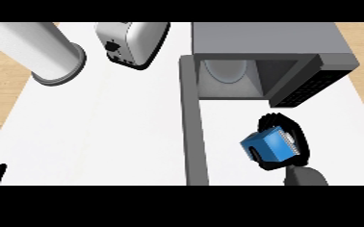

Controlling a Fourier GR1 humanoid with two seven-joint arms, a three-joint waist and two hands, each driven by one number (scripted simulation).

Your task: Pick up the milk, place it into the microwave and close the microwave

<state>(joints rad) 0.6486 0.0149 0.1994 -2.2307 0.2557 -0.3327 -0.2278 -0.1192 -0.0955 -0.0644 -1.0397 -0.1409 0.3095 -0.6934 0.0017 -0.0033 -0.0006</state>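
Right hand [304, 146], lower right of frame, has its fingers curled round the blue milk carton [265, 146]. The carton is held just before the microwave [270, 38] cavity. The door [193, 125] stands open, evidently for loading.

White counter [107, 134] with a toaster [131, 41] and grey cylinder [46, 53], tan wood [10, 62] beyond

The milk [265, 146] is blue with a pale striped side; the right hand [301, 142] black. At one o'clock the microwave [270, 38] is grey, at eleven the toaster [135, 41] silver and black; counter [107, 134] white.
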